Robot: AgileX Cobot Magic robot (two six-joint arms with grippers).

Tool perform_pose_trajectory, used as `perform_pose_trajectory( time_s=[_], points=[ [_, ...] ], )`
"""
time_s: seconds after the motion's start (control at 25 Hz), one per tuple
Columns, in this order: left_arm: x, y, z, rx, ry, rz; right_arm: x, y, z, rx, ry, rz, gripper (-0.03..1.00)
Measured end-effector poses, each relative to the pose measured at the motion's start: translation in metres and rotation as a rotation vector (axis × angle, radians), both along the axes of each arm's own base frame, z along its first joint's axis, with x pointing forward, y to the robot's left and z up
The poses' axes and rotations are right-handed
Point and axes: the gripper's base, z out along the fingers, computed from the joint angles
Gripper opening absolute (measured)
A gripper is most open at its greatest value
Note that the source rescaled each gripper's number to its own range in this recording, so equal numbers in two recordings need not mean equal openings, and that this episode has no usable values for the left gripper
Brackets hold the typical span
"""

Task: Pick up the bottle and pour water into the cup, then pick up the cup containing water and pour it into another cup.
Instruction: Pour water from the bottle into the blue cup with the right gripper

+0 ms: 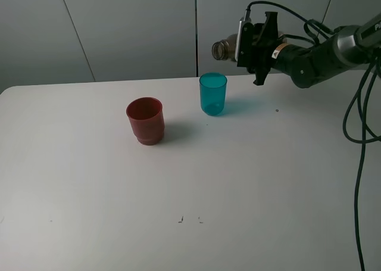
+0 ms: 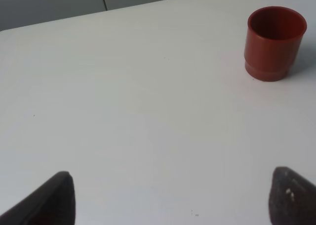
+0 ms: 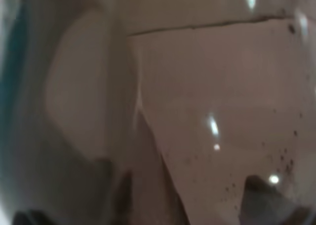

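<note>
My right gripper (image 1: pixel 247 43) is shut on the smoky grey-brown bottle (image 1: pixel 225 48) and holds it tipped on its side in the air, neck pointing left, just above and right of the teal-blue cup (image 1: pixel 212 93). The bottle's translucent wall (image 3: pixel 197 111) fills the right wrist view. The teal-blue cup stands upright on the white table (image 1: pixel 178 181). The dark red cup (image 1: pixel 145 120) stands upright to its left and also shows in the left wrist view (image 2: pixel 274 43). My left gripper (image 2: pixel 173 195) is open and empty, high over the table, well short of the red cup.
Black cables (image 1: pixel 357 128) hang down at the right edge of the table. Grey wall panels (image 1: pixel 119 27) stand behind the table's far edge.
</note>
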Motion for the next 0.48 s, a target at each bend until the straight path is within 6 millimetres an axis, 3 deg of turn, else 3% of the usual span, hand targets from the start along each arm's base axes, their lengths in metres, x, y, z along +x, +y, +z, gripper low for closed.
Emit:
perform_pose_trajectory(
  time_s=[0.48],
  points=[
    [0.0, 0.0, 0.0, 0.0, 0.0, 0.0, 0.0004, -0.001, 0.0001, -0.065, -0.024, 0.006, 0.03]
  ],
)
